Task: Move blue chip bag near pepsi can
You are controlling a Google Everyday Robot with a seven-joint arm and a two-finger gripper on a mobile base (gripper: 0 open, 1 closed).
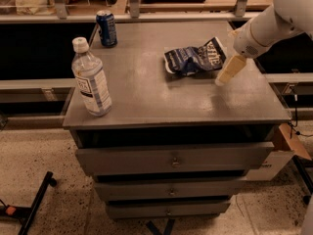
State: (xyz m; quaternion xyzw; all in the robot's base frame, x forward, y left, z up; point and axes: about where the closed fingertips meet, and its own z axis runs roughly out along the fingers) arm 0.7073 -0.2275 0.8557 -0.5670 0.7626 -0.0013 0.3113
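Note:
The blue chip bag (194,58) lies crumpled on the grey cabinet top (146,92), right of centre towards the back. The pepsi can (106,28) stands upright at the back left corner of the top, well apart from the bag. My gripper (229,70) hangs from the white arm (274,23) coming in from the upper right. It sits just right of the bag's right end, low over the top, angled down and to the left. It holds nothing that I can see.
A clear water bottle (91,80) with a white cap stands at the front left edge of the top. The cabinet has drawers (171,158) below. A rail with metal posts (134,4) runs behind. A cardboard box (288,141) sits at the right on the floor.

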